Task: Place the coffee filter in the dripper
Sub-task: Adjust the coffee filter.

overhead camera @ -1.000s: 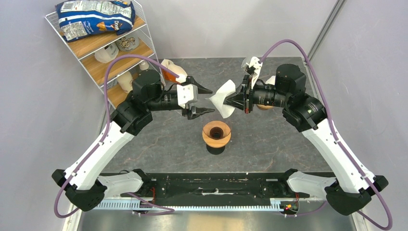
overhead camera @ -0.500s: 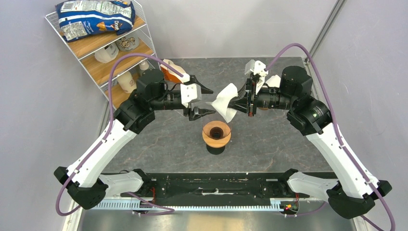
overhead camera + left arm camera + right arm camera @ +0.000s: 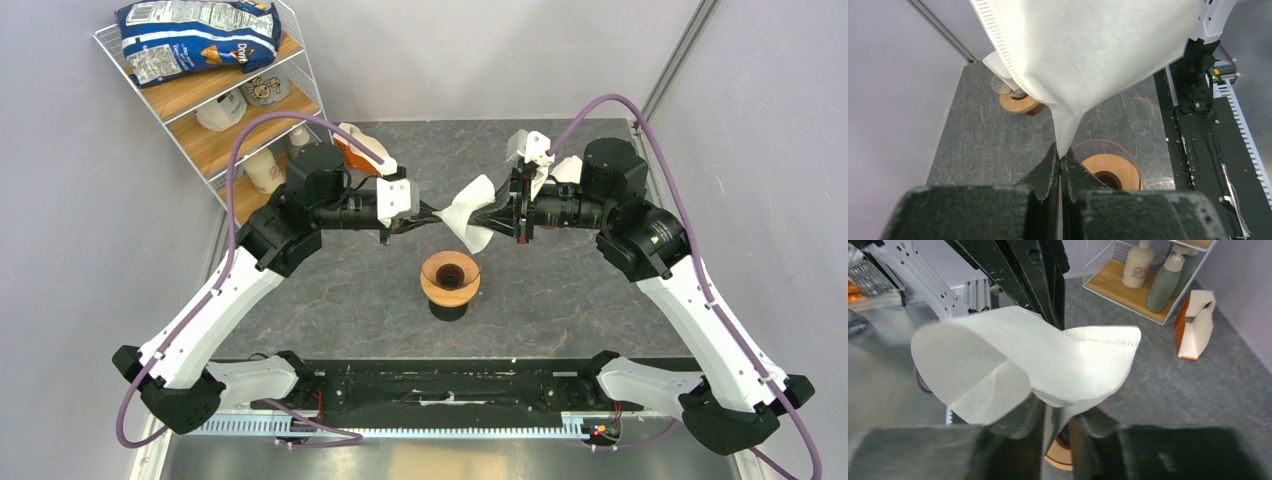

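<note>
At the near edge of the table [image 3: 570, 300] a black strip [image 3: 450, 385] carries both arm bases. Just beyond it, about midway between the left and right edges, the dripper [image 3: 450, 288] stands upright on the grey surface, its glass cone seated in the wooden collar; the filter [image 3: 470, 210] is not in it. The filter hangs in the air beyond the dripper, over the middle of the table, between two grippers that face each other from left and right. The left gripper [image 3: 1060, 157] is clamped on the filter's pointed tip, fingers pressed together with the paper pinched between them. The right gripper [image 3: 1055, 415] meets the filter's wide end from the opposite side. Its jaws stand a little apart with a fold of the paper's edge in the gap, and I cannot tell whether they press on it. The filter is partly spread open, its crimped seam running along one side. Right of centre, under the right arm, a second wooden ring [image 3: 1018, 102] lies on the table. Farther back, near the far edge and left of centre, an orange-and-white packet [image 3: 352, 148] stands. By the far left corner a wire rack [image 3: 200, 92] with wooden shelves holds bottles [image 3: 1168, 282] and, on top, a blue-and-white chip bag [image 3: 195, 35]
</note>
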Robot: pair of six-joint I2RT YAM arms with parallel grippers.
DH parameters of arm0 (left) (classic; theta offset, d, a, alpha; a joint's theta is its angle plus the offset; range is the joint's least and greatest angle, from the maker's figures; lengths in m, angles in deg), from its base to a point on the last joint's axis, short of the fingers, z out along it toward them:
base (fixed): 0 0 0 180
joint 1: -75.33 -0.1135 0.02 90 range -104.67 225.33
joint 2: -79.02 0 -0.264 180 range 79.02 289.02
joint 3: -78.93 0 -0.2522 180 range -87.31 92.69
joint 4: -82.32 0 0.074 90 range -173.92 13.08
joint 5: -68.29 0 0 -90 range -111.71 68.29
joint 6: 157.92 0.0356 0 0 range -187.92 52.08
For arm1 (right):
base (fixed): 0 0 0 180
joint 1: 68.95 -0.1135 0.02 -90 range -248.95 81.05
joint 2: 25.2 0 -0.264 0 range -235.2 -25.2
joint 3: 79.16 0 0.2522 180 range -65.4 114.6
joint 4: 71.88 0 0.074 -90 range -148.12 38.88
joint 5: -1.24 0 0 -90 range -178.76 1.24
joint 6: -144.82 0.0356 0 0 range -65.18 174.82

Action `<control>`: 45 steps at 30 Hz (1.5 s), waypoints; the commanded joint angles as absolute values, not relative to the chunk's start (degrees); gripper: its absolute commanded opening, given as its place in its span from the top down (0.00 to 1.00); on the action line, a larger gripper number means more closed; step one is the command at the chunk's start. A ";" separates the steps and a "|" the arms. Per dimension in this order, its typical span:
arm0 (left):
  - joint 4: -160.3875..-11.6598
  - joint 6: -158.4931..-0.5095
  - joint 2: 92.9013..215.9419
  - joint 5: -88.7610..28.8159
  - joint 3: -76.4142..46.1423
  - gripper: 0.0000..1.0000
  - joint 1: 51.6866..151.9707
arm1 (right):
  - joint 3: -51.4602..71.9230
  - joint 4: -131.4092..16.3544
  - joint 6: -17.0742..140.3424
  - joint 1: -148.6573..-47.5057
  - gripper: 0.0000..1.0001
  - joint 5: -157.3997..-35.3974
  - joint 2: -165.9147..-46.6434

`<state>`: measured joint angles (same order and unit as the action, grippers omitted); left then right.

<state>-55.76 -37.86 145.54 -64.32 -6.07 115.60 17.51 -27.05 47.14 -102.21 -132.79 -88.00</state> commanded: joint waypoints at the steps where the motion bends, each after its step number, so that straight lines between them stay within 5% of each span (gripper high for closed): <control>1: -54.67 -34.80 143.77 -66.45 -6.03 0.98 115.84 | 19.65 -27.27 45.69 -102.13 0.63 -131.57 -87.71; 3: -52.77 -32.88 143.84 -67.21 -6.04 0.98 115.89 | 20.12 -27.61 45.69 -102.18 0.52 -130.50 -87.93; 8: -52.02 -31.36 143.58 -68.30 -6.63 0.98 115.85 | 21.67 -26.66 43.65 -102.16 0.53 -129.54 -88.61; 11: -52.08 -31.06 144.07 -68.04 -6.28 0.98 116.02 | 22.20 -26.69 44.41 -102.16 0.68 -130.55 -89.09; 13: -52.11 -30.53 144.21 -67.73 -6.40 0.98 116.10 | 22.22 -26.72 44.55 -102.13 0.88 -131.40 -89.18; 14: -52.09 -30.61 144.29 -67.18 -6.37 0.94 116.11 | 22.07 -26.72 44.36 -102.18 1.00 -131.47 -89.12; 15: -52.04 -31.23 144.35 -66.30 -6.15 0.77 116.11 | 21.89 -26.75 44.05 -102.19 1.00 -131.52 -89.00; 17: -52.07 -32.29 144.53 -65.08 -5.55 0.22 116.20 | 21.40 -26.66 43.23 -102.18 1.00 -131.86 -88.55; 18: -52.54 -33.22 144.61 -64.29 -5.21 0.12 116.36 | 21.07 -26.73 43.18 -102.18 1.00 -132.06 -88.32; 26: -56.41 -38.49 146.79 -58.07 -2.39 0.09 120.15 | 20.55 -27.54 45.21 -102.18 1.00 -132.53 -88.78; 34: -58.18 -37.97 147.53 -57.54 -1.44 0.26 123.52 | 21.45 -26.52 49.79 -102.19 1.00 -130.88 -89.81; 43: -59.04 -37.73 146.83 -56.02 -3.72 0.97 123.84 | 20.45 -26.48 51.08 -102.22 1.00 -130.86 -88.74; 44: -59.09 -37.63 146.68 -55.69 -4.01 0.97 123.84 | 20.48 -26.57 51.12 -102.20 1.00 -130.81 -88.79; 45: -59.34 -38.05 146.42 -55.13 -4.36 0.85 123.84 | 20.47 -26.62 51.05 -102.26 1.00 -130.52 -88.68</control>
